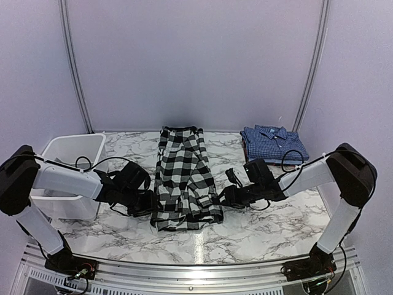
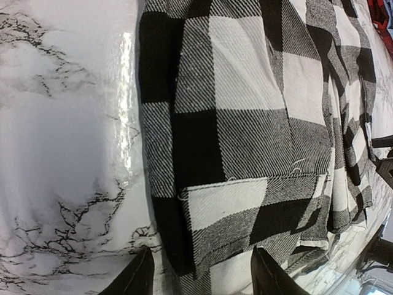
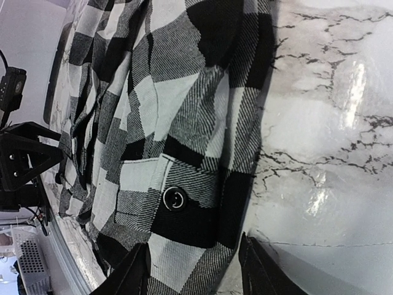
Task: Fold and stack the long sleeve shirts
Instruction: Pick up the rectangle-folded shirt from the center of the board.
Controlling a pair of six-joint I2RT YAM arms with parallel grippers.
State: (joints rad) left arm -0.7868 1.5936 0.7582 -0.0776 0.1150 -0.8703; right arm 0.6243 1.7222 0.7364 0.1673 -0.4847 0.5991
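Observation:
The black-and-white check shirt (image 1: 184, 178) lies folded into a long strip down the middle of the marble table. The blue checked shirt (image 1: 274, 142) rests folded at the back right. My left gripper (image 1: 149, 203) sits low at the strip's near left edge. In the left wrist view that gripper (image 2: 199, 278) is open, its jaws either side of the check shirt's (image 2: 245, 123) hem. My right gripper (image 1: 225, 196) is at the near right edge. It (image 3: 195, 275) is open too, straddling the check shirt's (image 3: 178, 110) edge near a black button (image 3: 174, 198).
A white plastic bin (image 1: 92, 144) stands at the left, behind my left arm. Bare marble table (image 1: 270, 227) shows in front of the check shirt and to its right. Purple walls close in the back and sides.

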